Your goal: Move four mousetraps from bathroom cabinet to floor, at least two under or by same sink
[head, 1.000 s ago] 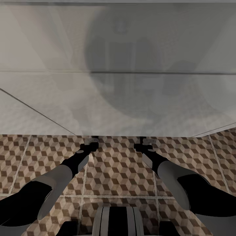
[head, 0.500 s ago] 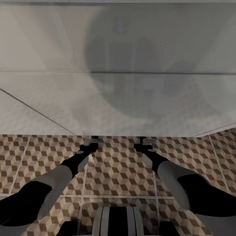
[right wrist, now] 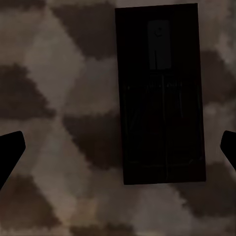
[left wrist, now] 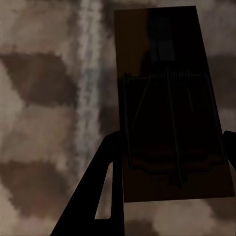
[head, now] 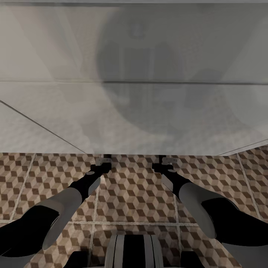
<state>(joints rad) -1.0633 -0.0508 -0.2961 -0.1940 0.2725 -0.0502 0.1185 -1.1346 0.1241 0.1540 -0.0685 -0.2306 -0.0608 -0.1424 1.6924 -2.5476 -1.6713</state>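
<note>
A: What are your 2 arms doing, near to far?

B: Your left gripper [left wrist: 167, 162] has its jaws closed against the sides of a mousetrap [left wrist: 169, 98], low over the bathroom floor [head: 134, 193]. Your right gripper [right wrist: 118, 147] is spread wide, holding nothing; its mousetrap [right wrist: 160, 93] looks laid flat on the tiles.

A: Why there?

B: Likely because the white panel [head: 134, 111] beyond is the vanity.

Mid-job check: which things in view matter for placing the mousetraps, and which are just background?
Part of the job:
- mousetrap, clamped between the left gripper fingers
- second mousetrap, flat on the bathroom floor below the open right gripper

Background:
- white glossy panel ahead; I cannot tell whether it is the sink's vanity
</note>
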